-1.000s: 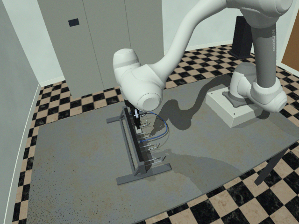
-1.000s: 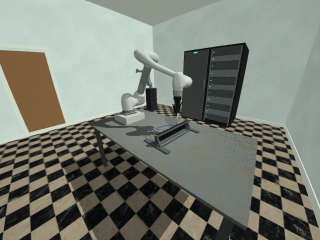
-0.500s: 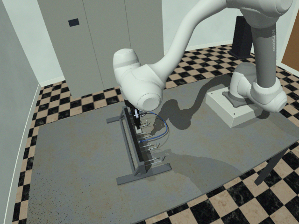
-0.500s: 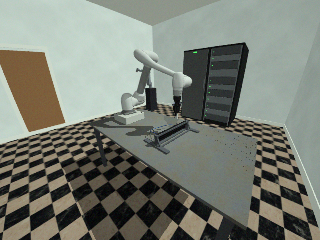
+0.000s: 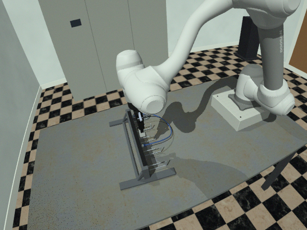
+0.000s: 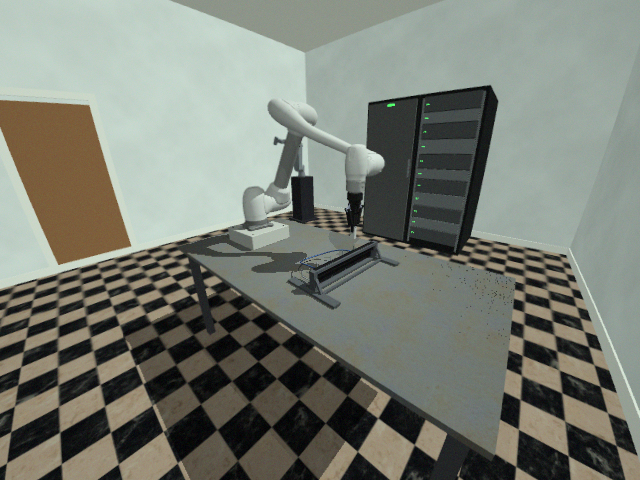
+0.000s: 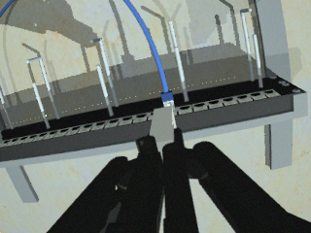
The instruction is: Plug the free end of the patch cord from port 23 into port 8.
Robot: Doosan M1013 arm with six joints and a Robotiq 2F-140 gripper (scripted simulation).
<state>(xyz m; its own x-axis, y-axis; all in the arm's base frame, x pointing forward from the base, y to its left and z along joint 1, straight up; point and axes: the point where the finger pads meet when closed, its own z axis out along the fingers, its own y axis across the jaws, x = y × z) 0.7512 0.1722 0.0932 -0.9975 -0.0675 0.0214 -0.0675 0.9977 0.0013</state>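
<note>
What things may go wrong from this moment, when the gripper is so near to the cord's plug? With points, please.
The shut fingers [image 5: 142, 134] [image 6: 354, 234] are right at the plug [image 7: 167, 98]; a sideways move might tilt it. The rack [image 5: 147, 178] [image 6: 330, 300] [image 7: 280, 146] is loose, so pushing might slide it. The looped cord [image 5: 171, 130] [image 7: 150, 44] passes near upright rods [image 7: 178, 63] and could catch.

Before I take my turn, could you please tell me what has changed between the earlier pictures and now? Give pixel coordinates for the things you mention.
Nothing visibly changed in the top and exterior views: the arm [image 5: 182, 53] [image 6: 323, 138], the rack [image 5: 147, 182] [image 6: 328, 299] [image 7: 279, 146] and the blue cord [image 5: 171, 131] [image 6: 323, 253] [image 7: 155, 50] lie as they did. The wrist view has no earlier picture to compare.
</note>
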